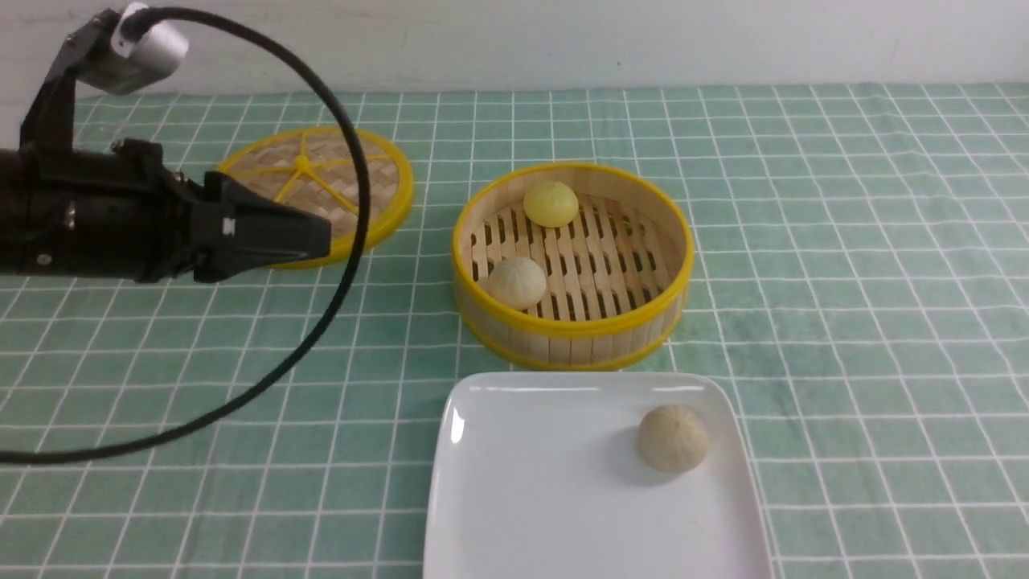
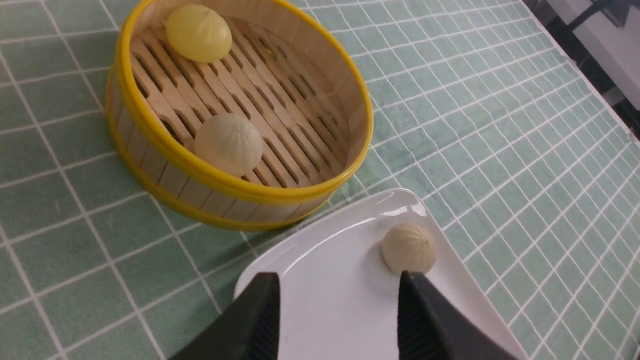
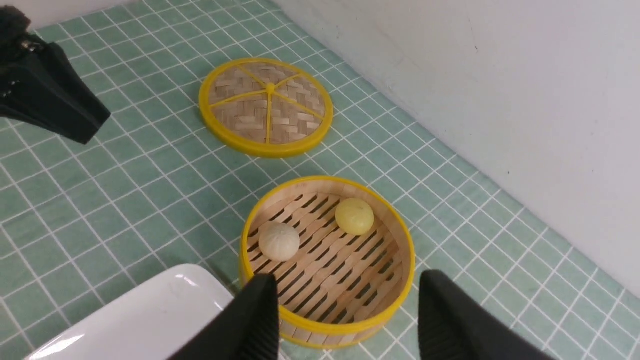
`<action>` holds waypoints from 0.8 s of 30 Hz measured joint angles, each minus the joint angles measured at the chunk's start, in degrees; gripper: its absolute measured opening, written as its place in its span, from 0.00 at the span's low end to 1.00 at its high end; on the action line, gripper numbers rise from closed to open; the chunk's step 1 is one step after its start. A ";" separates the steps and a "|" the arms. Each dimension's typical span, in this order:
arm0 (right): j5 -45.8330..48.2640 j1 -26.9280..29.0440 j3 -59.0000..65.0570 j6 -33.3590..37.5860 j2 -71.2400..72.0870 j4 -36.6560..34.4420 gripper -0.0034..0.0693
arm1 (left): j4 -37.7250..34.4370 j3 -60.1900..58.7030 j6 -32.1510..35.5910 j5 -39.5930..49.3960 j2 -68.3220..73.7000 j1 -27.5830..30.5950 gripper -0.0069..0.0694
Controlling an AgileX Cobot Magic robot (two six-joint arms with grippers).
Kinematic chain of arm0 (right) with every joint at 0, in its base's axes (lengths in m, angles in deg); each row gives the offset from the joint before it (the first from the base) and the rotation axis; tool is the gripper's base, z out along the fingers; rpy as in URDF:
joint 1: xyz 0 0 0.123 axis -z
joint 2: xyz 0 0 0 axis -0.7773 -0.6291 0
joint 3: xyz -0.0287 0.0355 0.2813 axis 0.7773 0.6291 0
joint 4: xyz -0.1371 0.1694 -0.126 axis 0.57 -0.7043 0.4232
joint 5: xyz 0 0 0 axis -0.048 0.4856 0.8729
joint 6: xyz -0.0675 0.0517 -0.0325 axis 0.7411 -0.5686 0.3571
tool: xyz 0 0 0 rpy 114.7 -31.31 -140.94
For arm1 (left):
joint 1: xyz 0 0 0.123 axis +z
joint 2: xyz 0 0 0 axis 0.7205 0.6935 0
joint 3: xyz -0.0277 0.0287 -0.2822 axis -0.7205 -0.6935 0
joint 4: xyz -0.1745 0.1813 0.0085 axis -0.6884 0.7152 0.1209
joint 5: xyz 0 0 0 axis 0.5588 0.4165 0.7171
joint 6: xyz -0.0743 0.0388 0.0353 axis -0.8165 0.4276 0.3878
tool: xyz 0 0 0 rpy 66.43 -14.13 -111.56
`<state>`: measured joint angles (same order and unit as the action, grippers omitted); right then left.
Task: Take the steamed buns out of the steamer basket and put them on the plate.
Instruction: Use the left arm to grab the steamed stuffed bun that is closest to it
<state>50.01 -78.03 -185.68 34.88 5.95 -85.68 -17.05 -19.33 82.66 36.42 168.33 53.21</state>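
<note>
The steamer basket [image 1: 572,327] stands mid-table and holds a pale yellow bun [image 1: 551,203] at its far side and a cream bun [image 1: 517,282] at its near left. A third steamed bun [image 1: 673,438] lies on the white plate [image 1: 539,490] just in front of the basket. My left gripper [image 1: 324,237] hovers left of the basket, open and empty; in its wrist view the left gripper [image 2: 337,275] frames the plate [image 2: 310,250] with the bun [image 2: 409,248] by one fingertip. The right gripper [image 3: 348,276] is open, high up to the right of the basket, and is out of the front view.
The flat woven lid [image 1: 321,189] with yellow spokes lies at the back left, behind the left gripper. A black cable [image 1: 338,265] loops from the left arm down over the green checked cloth. A white wall bounds the far side.
</note>
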 joint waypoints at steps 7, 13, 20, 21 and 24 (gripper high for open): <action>4.51 0.00 0.00 -3.07 1.23 2.98 0.58 | 15.03 14.67 -14.64 0.80 2.94 -6.64 0.55; 6.50 0.00 0.32 -3.95 1.10 3.45 0.58 | 31.70 27.33 -35.39 1.14 8.49 -14.88 0.55; 7.04 0.00 3.68 -3.97 0.99 3.89 0.58 | 40.37 33.69 -39.79 1.31 17.93 -21.30 0.55; 7.05 0.00 4.22 -3.97 0.95 4.14 0.58 | 40.66 34.40 -39.48 1.14 19.69 -22.19 0.55; 7.19 0.00 6.57 -3.97 0.87 5.13 0.58 | 41.11 36.96 -36.91 -0.05 26.34 -24.91 0.55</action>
<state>57.20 -78.03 -179.11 30.92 6.82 -80.55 24.06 17.64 45.75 36.37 194.67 28.31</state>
